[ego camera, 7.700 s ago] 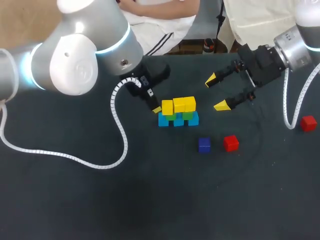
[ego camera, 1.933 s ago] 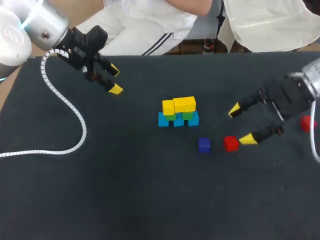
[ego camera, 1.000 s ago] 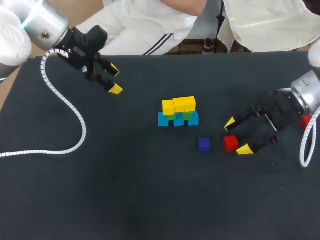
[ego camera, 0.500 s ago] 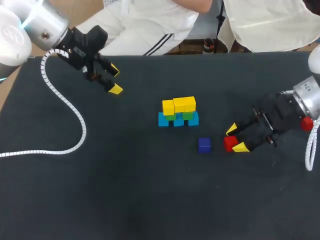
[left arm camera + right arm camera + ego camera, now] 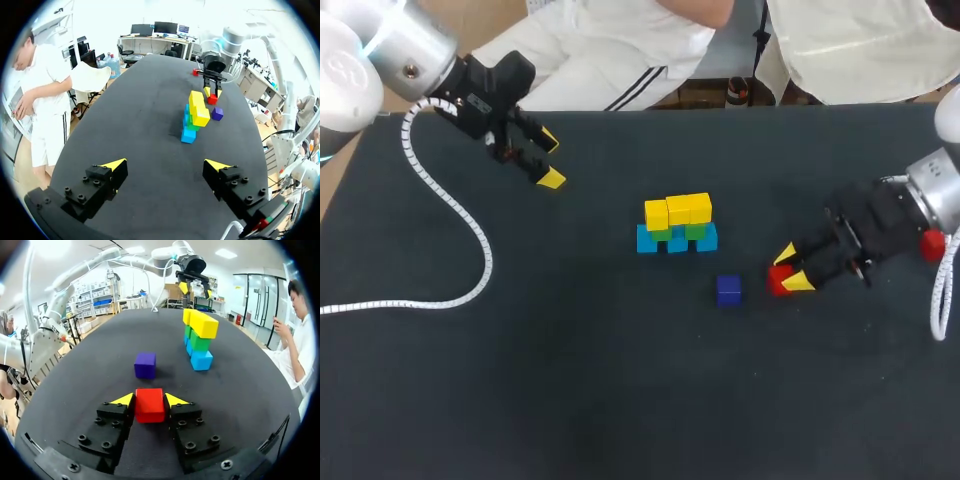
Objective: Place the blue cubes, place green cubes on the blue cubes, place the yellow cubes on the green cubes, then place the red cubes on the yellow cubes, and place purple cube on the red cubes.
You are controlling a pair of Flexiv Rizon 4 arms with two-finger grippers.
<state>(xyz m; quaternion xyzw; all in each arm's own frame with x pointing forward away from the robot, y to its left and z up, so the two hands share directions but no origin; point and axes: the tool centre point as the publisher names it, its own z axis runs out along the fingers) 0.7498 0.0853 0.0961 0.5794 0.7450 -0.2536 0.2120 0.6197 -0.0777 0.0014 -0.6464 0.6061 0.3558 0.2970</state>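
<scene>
Our right gripper (image 5: 787,270) grips a red cube (image 5: 149,405) near the purple cube (image 5: 728,290), with bare table (image 5: 620,380) between them and the stack (image 5: 678,225). Our left gripper (image 5: 549,160) hangs, jaws spread, by the far edge, well apart.

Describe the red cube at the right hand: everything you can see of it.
The red cube is a plain, smooth, evenly coloured block with crisp edges, perhaps plastic or painted wood. It appears to be just lifted off the dark table, clamped between the yellow fingertips of the right hand, one against each side. The purple cube lies just ahead of it, apart.
</scene>
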